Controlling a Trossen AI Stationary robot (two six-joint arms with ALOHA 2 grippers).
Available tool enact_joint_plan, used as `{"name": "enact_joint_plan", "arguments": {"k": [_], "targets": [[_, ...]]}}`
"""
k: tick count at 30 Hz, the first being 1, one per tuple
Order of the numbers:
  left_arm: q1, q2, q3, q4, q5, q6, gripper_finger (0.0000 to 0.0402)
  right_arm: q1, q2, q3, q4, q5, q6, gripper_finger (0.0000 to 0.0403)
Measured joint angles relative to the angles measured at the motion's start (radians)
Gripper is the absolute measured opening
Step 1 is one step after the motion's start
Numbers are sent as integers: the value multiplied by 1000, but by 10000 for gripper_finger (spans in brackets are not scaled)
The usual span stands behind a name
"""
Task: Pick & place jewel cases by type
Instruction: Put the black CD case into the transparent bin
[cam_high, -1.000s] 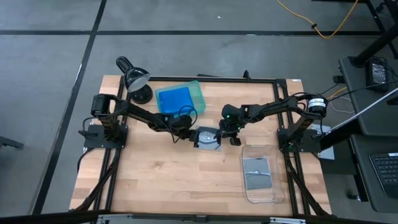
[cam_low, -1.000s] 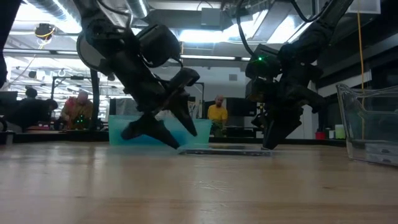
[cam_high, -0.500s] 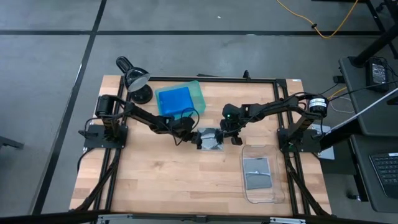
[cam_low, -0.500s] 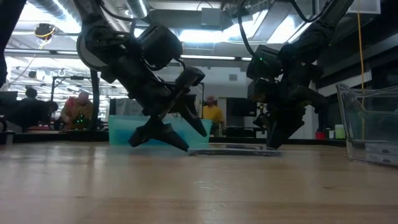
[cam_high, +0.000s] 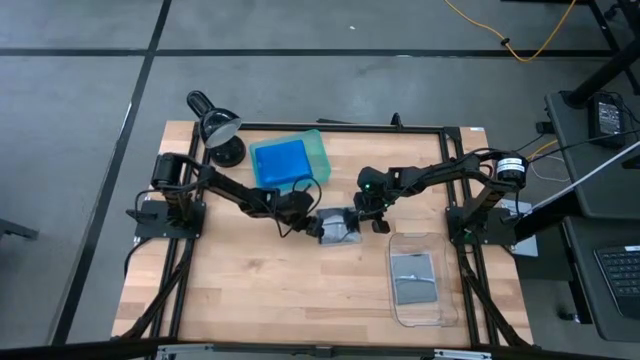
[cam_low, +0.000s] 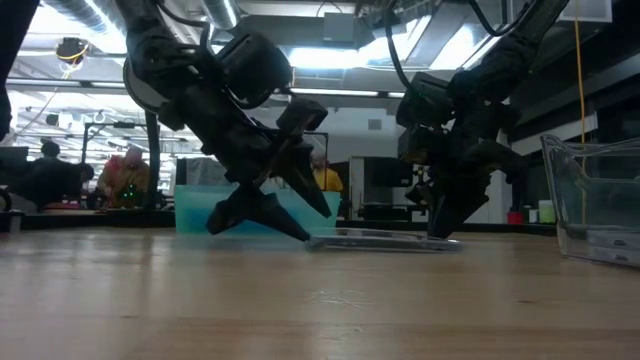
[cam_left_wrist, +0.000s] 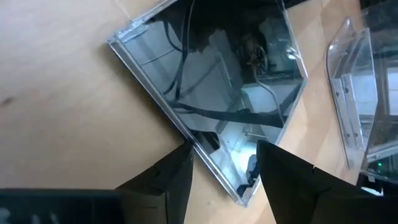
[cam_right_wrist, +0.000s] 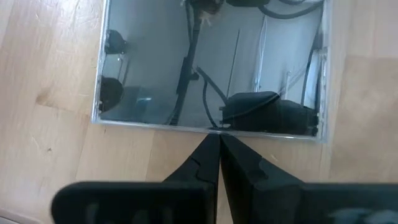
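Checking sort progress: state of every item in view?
Clear jewel case: flat on table, between both claws.
Left claw: open, straddling the case's corner.
Right claw: shut, tips at the case's edge.
Green tray: holds blue cases.
Clear tray: holds a grey case.

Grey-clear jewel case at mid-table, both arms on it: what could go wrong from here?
1. The left gripper straddles only a corner of the flat jewel case; closing there could spin the case or let it slip out.
2. The right gripper, fingers shut, braces one edge; more pushing might slide the case past it or tip it.
3. The clear tray sits close by, so a skidding case could knock it.
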Motion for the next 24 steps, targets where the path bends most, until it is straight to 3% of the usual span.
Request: {"name": "enact_joint_plan", "arguments": {"k": [13,24], "targets": [[-25,-6,68,-6,100,0,152,-1,0,0,1,7,-4,21],[-27,-14,83,8,106,9,137,-1,0,0,-2,12,-4,21]]}}
